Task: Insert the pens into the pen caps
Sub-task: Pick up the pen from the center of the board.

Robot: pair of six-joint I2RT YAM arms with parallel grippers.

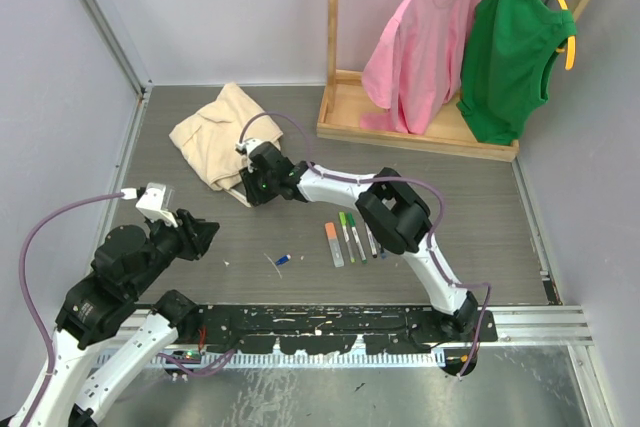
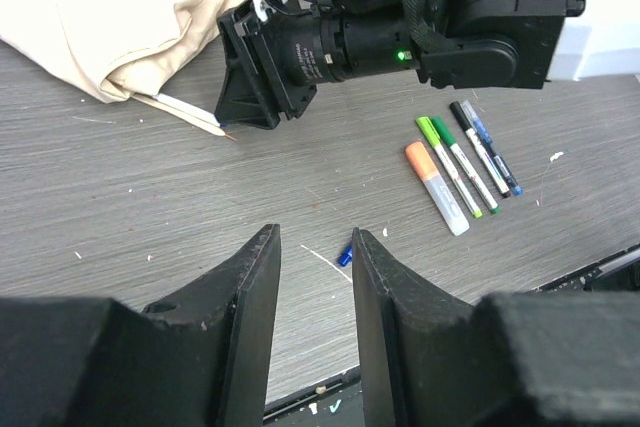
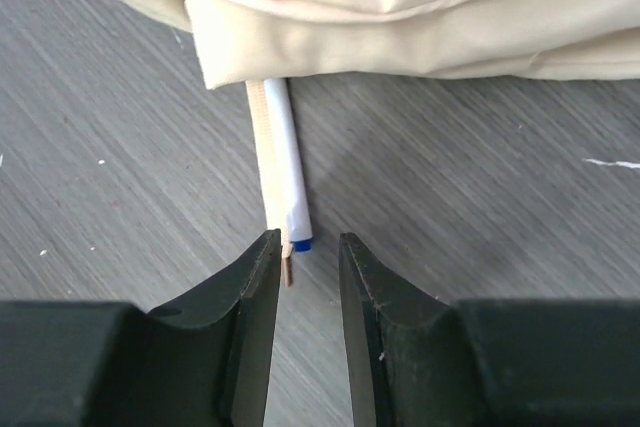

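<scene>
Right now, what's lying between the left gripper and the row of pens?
A small blue cap with a thin white sliver beside it; otherwise bare tabletop. The top view shows it best, between left gripper and pens.

Five capped pens (image 1: 355, 239) lay side by side in tight row on tabletop (image 1: 470, 217), roughly parallel, caps toward far side. Orange-capped pen (image 2: 437, 189), thickest, at left end; then light green, dark green, black, blue. White pen (image 3: 285, 157), uncapped with blunt blue end showing, lay flat, far end tucked under beige cloth (image 3: 400, 7), touching tan stick (image 3: 262, 147) alongside. Loose blue cap (image 2: 345, 255) lay alone, well apart from the row.
</scene>
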